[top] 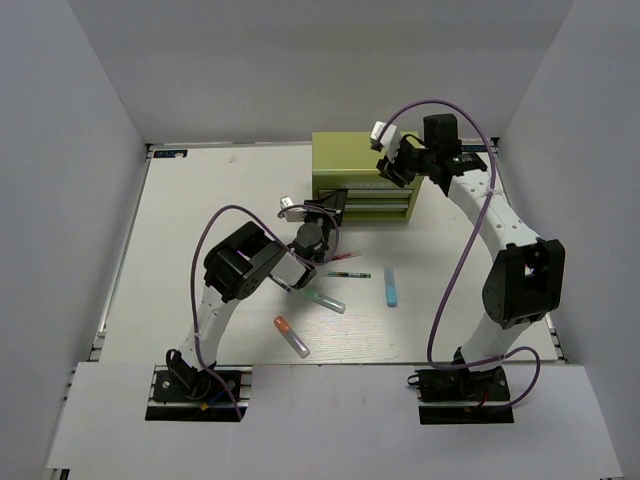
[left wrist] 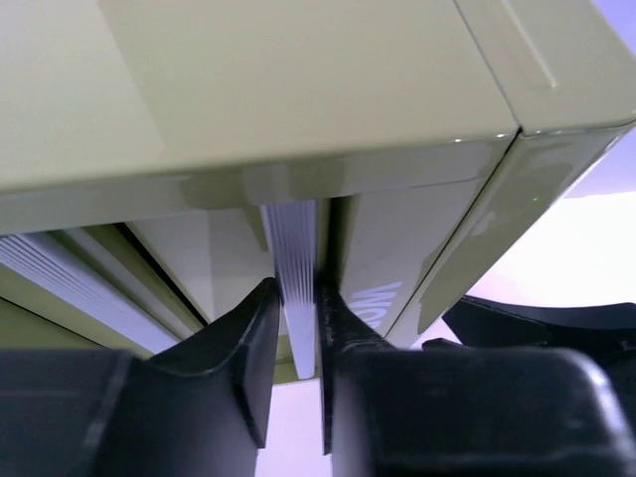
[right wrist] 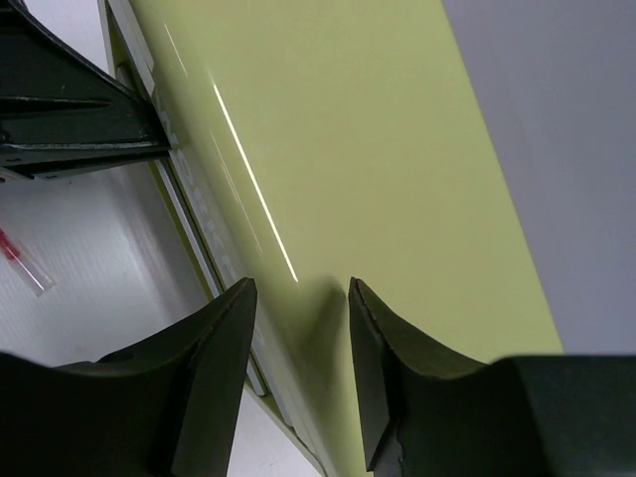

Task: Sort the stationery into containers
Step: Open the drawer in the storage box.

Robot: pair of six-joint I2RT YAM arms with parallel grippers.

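Observation:
The olive-green tool chest [top: 358,165] stands at the back of the table. My left gripper [top: 330,207] is at its front, shut on the ribbed silver drawer handle [left wrist: 296,268], one finger on each side of the strip. My right gripper [top: 392,165] hangs open over the chest's top [right wrist: 378,149], holding nothing. On the table in front of the chest lie a red pen [top: 345,257], a thin green pen [top: 347,274], a light-blue marker [top: 390,288], a green-capped marker [top: 325,300] and an orange-capped marker [top: 291,337].
Grey walls close in the table on the left, back and right. The red pen's [right wrist: 20,260] end and the left gripper's fingers [right wrist: 70,109] show in the right wrist view. Pale lettering [left wrist: 383,303] marks the chest's drawer front.

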